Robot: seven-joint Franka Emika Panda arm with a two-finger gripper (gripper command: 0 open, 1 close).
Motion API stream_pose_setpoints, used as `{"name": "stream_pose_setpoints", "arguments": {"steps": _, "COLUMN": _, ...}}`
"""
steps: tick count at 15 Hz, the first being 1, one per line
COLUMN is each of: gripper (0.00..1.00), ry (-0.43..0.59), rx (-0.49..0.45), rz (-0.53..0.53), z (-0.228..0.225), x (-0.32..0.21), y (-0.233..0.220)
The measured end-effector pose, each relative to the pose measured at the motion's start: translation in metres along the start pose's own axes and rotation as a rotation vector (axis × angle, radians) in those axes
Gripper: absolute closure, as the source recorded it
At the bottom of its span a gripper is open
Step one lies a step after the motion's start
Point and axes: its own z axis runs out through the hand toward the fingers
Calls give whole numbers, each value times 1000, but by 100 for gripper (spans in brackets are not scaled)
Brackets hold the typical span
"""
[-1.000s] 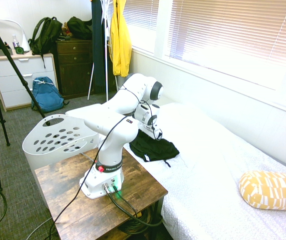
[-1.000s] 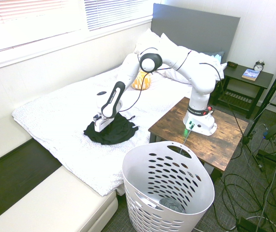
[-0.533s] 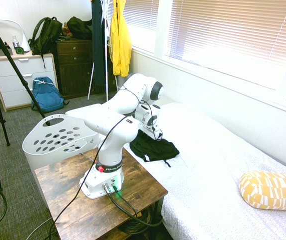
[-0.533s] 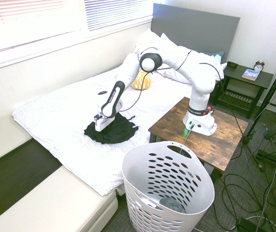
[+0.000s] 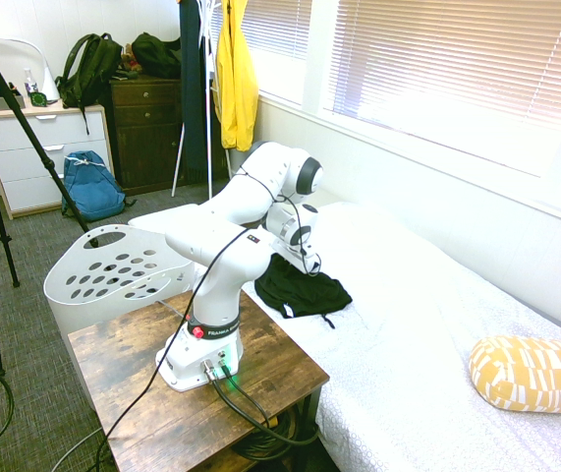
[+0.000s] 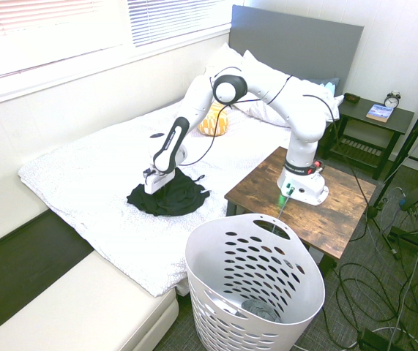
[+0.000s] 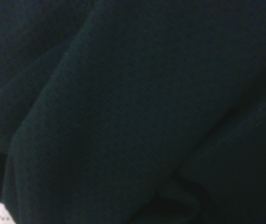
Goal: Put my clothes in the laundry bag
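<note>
Second exterior view: grasping, gripper [image 6: 162, 193] pressed together in black garment [image 6: 183, 201], catch unclear. Next, lift toward four o'clock, into basket [image 6: 207, 248].

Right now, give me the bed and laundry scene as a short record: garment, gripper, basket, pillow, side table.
garment: black cloth, bunched on the bed, not in the basket
gripper: at the black cloth, fingers shut; grip on it not clear
basket: white, holed sides, beside the wooden table; grey item inside
pillow: yellow-and-white bolster on the bed
side table: dark, with clock and book
</note>
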Motion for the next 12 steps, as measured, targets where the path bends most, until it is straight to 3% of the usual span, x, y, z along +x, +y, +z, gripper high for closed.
{"name": "stream_pose_setpoints", "arguments": {"steps": 6, "gripper": 100, "ry": 96, "rx": 45, "rz": -55, "z": -159, "x": -11, "y": -16}}
{"name": "stream_pose_setpoints", "arguments": {"steps": 12, "gripper": 100, "ry": 197, "rx": 65, "rz": -190, "z": -349, "x": -128, "y": -51}}
